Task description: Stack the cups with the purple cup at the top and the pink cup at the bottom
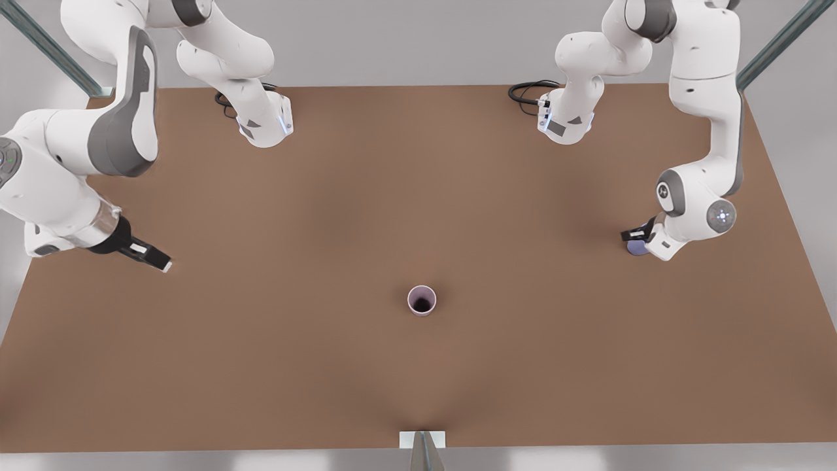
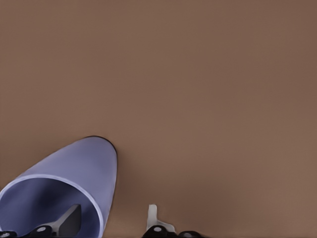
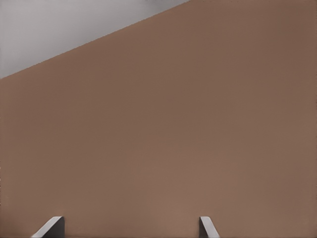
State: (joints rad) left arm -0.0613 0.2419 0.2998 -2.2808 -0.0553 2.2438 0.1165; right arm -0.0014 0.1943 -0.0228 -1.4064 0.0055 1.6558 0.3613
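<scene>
Purple cup (image 1: 635, 247) mostly hidden beneath left pincer (image 1: 637, 234), one finger inside, jaws straddling its wall; right pincer (image 1: 159, 262) spread, empty; pink cup (image 1: 422, 300) upright mid-bench (image 1: 418, 366).

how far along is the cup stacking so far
Early. Nothing is stacked: the pink cup stands alone mid-table. In hand: the left gripper straddles the purple cup's wall, one finger inside, one outside, not visibly closed. The right gripper waits open over bare table. Left: lift purple, carry, nest it in pink.
</scene>
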